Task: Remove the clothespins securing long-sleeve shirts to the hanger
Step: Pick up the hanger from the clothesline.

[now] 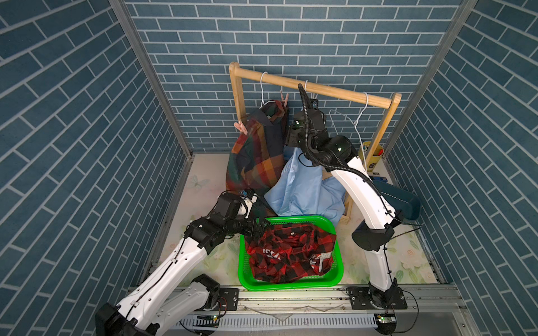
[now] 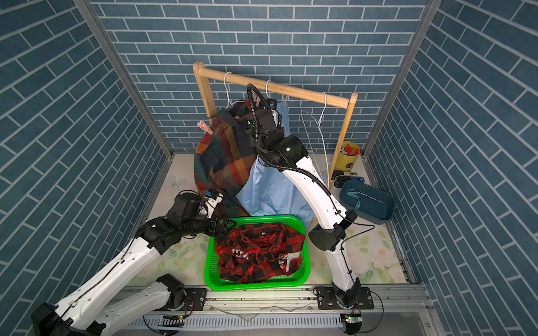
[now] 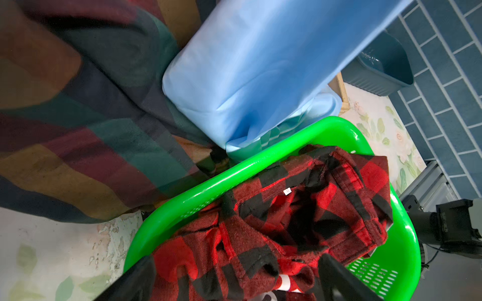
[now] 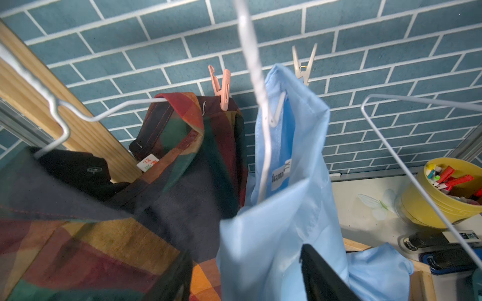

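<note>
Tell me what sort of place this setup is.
Probably a robot test booth dressed as a laundry corner, not a real home: printed blue brick wall panels, a wooden clothes rail, and a green laundry basket on a floral tabletop.

basket: green perforated plastic basket (image 1: pixel 241 261), front centre
bin: dark teal plastic bin (image 2: pixel 378 211), right
cup: yellow round cup (image 2: pixel 346 163), right rear corner
surface: pale floral surface (image 2: pixel 378 256)
walls: blue brick-pattern walls (image 1: pixel 72 116)
</note>
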Motion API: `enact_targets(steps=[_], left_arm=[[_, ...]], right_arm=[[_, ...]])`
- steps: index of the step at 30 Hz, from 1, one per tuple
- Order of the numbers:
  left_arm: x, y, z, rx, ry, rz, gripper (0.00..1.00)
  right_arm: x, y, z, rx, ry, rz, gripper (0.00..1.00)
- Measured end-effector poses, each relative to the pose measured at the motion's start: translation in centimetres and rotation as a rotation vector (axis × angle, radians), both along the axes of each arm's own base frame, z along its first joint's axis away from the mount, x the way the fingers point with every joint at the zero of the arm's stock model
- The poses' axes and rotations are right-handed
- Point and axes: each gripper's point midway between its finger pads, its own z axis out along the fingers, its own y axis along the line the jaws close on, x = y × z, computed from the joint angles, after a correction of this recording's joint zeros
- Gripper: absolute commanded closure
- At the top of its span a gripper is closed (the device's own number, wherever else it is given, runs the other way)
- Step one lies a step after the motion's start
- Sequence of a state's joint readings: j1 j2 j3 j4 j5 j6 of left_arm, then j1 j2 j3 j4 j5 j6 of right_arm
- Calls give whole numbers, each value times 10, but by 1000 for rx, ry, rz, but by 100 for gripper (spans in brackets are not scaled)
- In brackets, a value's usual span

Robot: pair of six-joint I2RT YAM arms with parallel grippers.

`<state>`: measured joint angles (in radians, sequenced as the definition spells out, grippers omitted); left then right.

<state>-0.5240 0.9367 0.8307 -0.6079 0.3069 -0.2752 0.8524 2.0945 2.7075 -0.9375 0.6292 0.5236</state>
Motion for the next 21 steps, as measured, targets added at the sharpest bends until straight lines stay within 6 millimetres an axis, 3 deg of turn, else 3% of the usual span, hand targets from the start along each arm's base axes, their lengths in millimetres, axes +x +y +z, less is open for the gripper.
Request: enact_targets(steps=[9, 11, 16, 21], left_arm=[[4, -8, 4, -33, -15, -19, 0], [5, -8, 3, -33, -10, -21, 0], [4, -9, 1, -31, -2, -23, 0], [5, -9, -3, -25, 10, -23, 0]], right_arm=[[5, -6, 2, -1, -9, -21, 65], [5, -6, 2, -3, -11, -19, 77], [2, -6, 6, -24, -19, 8, 93], [-7, -9, 22, -23, -40, 50, 100]])
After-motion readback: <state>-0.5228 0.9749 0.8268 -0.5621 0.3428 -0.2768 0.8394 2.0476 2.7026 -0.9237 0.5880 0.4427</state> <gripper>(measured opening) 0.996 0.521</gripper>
